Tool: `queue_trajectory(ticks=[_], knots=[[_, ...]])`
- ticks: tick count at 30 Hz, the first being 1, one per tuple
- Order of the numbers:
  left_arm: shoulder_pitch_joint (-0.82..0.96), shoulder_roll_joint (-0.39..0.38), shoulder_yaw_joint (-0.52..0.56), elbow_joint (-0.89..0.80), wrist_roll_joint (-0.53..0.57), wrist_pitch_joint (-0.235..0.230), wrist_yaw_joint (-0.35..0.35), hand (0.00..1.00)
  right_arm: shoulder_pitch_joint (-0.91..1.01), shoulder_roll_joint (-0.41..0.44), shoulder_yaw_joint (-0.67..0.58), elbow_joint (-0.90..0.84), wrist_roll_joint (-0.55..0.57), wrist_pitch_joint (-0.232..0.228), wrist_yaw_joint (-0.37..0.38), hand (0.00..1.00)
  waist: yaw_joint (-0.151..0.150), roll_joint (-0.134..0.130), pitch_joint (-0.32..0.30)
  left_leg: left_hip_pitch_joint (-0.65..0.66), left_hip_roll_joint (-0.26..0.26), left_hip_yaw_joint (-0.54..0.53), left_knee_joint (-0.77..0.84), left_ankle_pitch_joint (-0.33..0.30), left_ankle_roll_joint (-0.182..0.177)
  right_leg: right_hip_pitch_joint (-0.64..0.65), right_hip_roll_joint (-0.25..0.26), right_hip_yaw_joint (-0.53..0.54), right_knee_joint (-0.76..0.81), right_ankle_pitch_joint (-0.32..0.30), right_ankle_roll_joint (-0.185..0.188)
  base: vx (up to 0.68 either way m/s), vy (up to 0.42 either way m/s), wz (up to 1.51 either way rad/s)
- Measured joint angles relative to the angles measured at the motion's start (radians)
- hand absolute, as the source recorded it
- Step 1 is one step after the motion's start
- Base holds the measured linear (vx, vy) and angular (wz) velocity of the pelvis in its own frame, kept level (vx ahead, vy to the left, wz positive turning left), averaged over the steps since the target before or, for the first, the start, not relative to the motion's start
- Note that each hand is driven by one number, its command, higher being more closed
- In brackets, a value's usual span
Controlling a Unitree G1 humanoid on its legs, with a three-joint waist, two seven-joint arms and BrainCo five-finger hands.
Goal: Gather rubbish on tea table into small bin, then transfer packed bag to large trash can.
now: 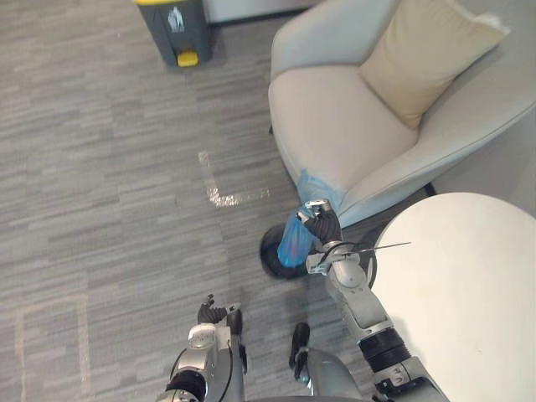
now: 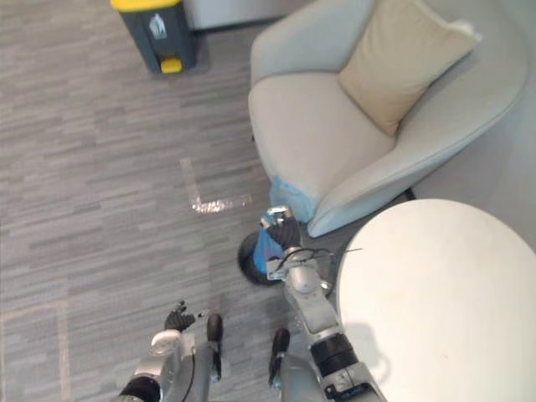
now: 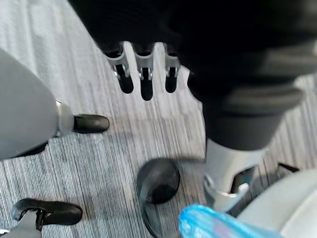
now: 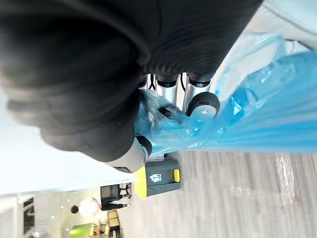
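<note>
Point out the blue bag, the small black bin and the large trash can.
blue bag (image 1: 293,243): left eye view, its lower body.
small black bin (image 1: 268,256): left eye view, its left wall.
large trash can (image 1: 172,29): left eye view, its grey front.

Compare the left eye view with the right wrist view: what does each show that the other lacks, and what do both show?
Left eye view, not the wrist view: the cushion, the small bin on the floor and the left hand. Right wrist view, not the eye view: up close, fingers curled round the neck of the bag. Both: the right hand holding the blue bag, and the grey can with its yellow lid.
</note>
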Motion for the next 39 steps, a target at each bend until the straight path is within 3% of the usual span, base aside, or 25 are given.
queue_trajectory(ticks=[8, 14, 15, 16, 18, 19, 27, 33, 39], knots=[[0.018, 0.046, 0.003, 0.051, 0.038, 0.01, -0.002, 0.0, 0.019, -0.007, 0.011, 0.117, 0.024, 0.006, 0.053, 1.0, -0.01, -0.006, -0.017, 0.075, -0.026, 0.008, -0.081, 0.04, 0.012, 0.099, 0.006, 0.023, -0.151, 0.091, 0.016, -0.04, 0.045, -0.07], [0.038, 0.088, -0.038, 0.03, 0.058, 0.014, -0.001, 0.0, 0.016, -0.023, 0.004, 0.117, 0.055, 0.007, 0.076, 1.0, -0.016, -0.006, -0.019, 0.128, -0.051, 0.004, -0.144, 0.069, 0.025, 0.126, -0.004, 0.04, -0.189, 0.119, 0.03, -0.05, 0.045, -0.04], [0.067, 0.086, -0.07, -0.123, 0.056, 0.043, 0.001, 0.0, 0.016, -0.036, 0.002, 0.104, 0.079, 0.007, 0.083, 1.0, -0.019, -0.007, -0.02, 0.128, -0.054, 0.0, -0.154, 0.068, 0.019, 0.125, -0.01, 0.04, -0.189, 0.12, 0.031, -0.02, 0.055, -0.01], [0.117, 0.094, -0.105, -0.271, 0.056, 0.04, 0.001, 0.0, 0.018, -0.043, 0.003, 0.091, 0.095, 0.008, 0.088, 1.0, -0.017, -0.008, -0.02, 0.127, -0.058, -0.01, -0.162, 0.072, 0.022, 0.125, -0.014, 0.04, -0.188, 0.122, 0.033, -0.01, 0.055, 0.04], [0.192, 0.113, -0.168, -0.525, 0.07, -0.017, 0.0, 0.0, 0.021, -0.05, -0.023, 0.05, 0.106, 0.011, 0.092, 1.0, -0.019, -0.008, -0.023, 0.13, -0.067, -0.014, -0.167, 0.078, 0.027, 0.126, -0.02, 0.04, -0.189, 0.128, 0.039, -0.01, 0.061, 0.03], [0.192, 0.107, -0.179, -0.545, 0.077, -0.033, -0.002, 0.0, 0.021, -0.055, -0.034, 0.029, 0.109, 0.013, 0.092, 1.0, -0.021, -0.007, -0.024, 0.135, -0.071, -0.014, -0.169, 0.078, 0.027, 0.126, -0.023, 0.041, -0.19, 0.129, 0.041, -0.01, 0.069, -0.01], [0.192, 0.093, -0.245, -0.61, 0.084, -0.032, 0.001, 0.0, 0.057, -0.121, -0.026, -0.153, 0.242, 0.007, 0.147, 1.0, -0.03, -0.006, -0.051, 0.175, -0.081, -0.011, -0.187, 0.081, 0.035, 0.159, -0.031, 0.048, -0.206, 0.131, 0.044, 0.02, 0.033, -0.03], [0.19, 0.142, -0.275, -0.707, 0.091, -0.045, 0.001, 0.0, 0.047, -0.18, 0.001, -0.227, 0.376, 0.005, 0.2, 1.0, -0.051, 0.0, -0.083, 0.201, -0.083, 0.002, -0.205, 0.086, 0.042, 0.162, -0.029, 0.074, -0.206, 0.132, 0.045, 0.02, 0.012, -0.13], [0.191, 0.167, -0.284, -0.727, 0.117, -0.06, 0.002, 0.0, -0.005, -0.238, 0.03, -0.248, 0.418, -0.008, 0.215, 1.0, -0.06, 0.001, -0.102, 0.229, -0.081, 0.021, -0.218, 0.078, 0.033, 0.18, -0.025, 0.096, -0.22, 0.136, 0.045, 0.01, 0.012, -0.11]])
